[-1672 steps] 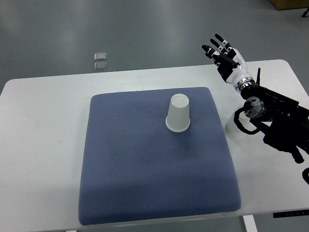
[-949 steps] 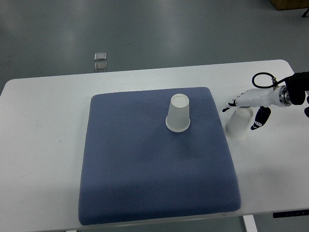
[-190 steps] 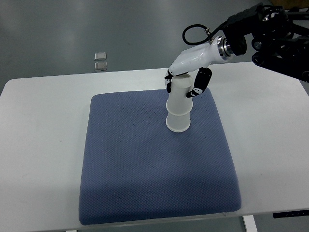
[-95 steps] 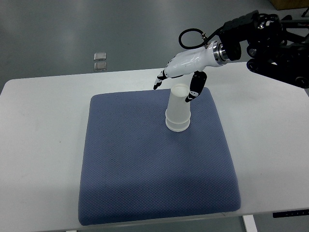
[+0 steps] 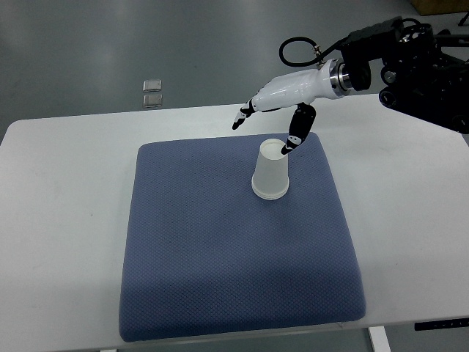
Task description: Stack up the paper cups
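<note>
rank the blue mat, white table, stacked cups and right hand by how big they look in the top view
1. white table
2. blue mat
3. right hand
4. stacked cups

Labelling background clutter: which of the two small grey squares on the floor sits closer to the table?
The lower square in the picture, just past the table's far edge; the other square lies beyond it.

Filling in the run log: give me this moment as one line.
task: stack paper cups | right hand: open, above cup stack | cup stack: upside down on blue mat | left hand: not in view
</note>
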